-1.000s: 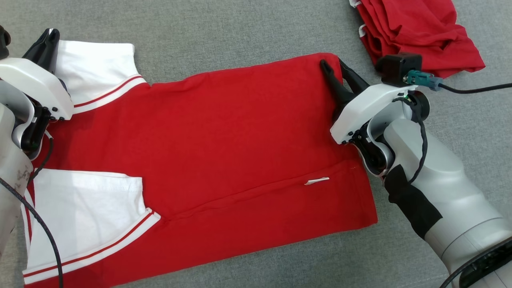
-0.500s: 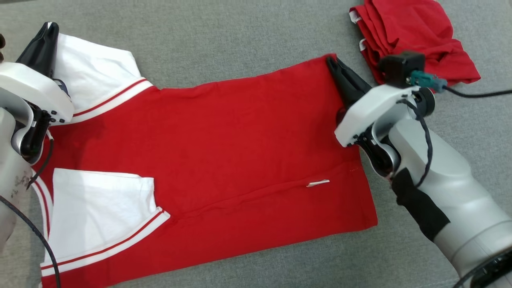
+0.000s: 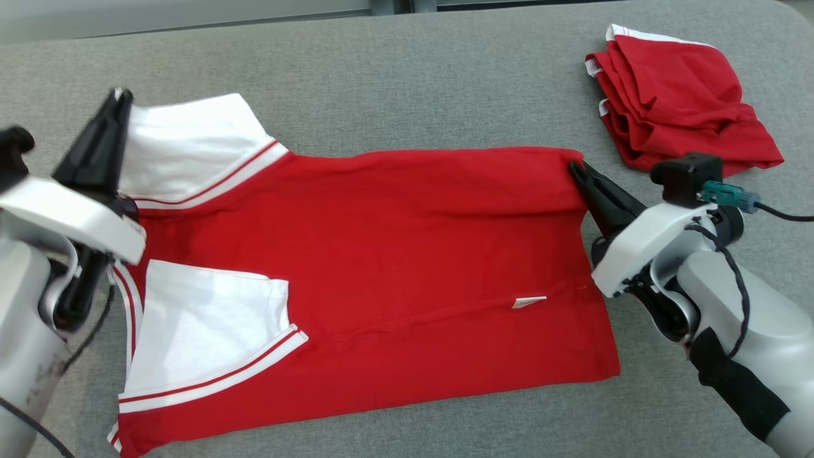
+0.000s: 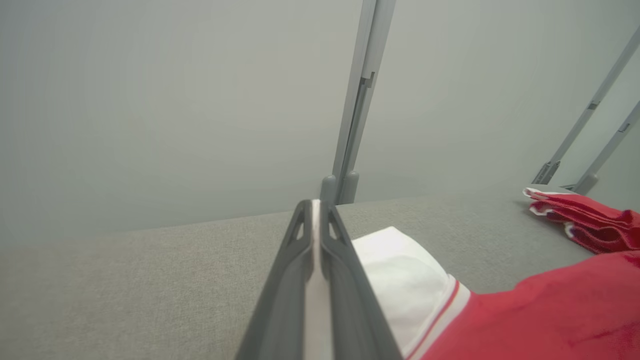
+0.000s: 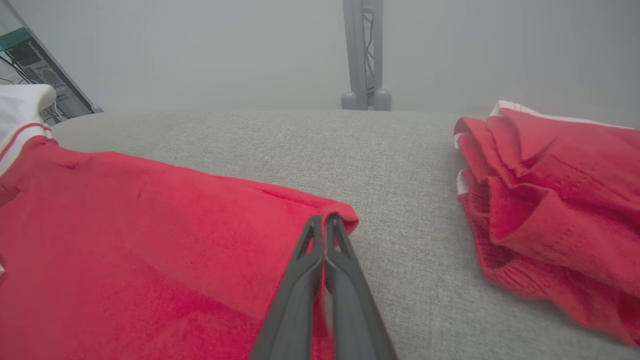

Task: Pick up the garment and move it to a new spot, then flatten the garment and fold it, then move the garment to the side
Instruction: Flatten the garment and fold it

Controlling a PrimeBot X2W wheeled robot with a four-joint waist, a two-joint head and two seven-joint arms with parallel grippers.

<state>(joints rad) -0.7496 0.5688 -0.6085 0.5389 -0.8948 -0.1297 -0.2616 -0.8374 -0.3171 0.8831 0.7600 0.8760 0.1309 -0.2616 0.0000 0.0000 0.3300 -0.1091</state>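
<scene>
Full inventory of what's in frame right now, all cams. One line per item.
shirt: one, red with white red-striped sleeves, spread across the middle of the table
label: one, white, on the shirt toward its right end
garment pile: one, red with white trim, far right of the table, apart from the shirt
table: one, grey fabric top, under both garments
posts: three in the left wrist view, grey, beyond the table's far edge
left claw: one, dark, shut on the shirt's far white sleeve
right claw: one, dark, shut on the shirt's far right corner
</scene>
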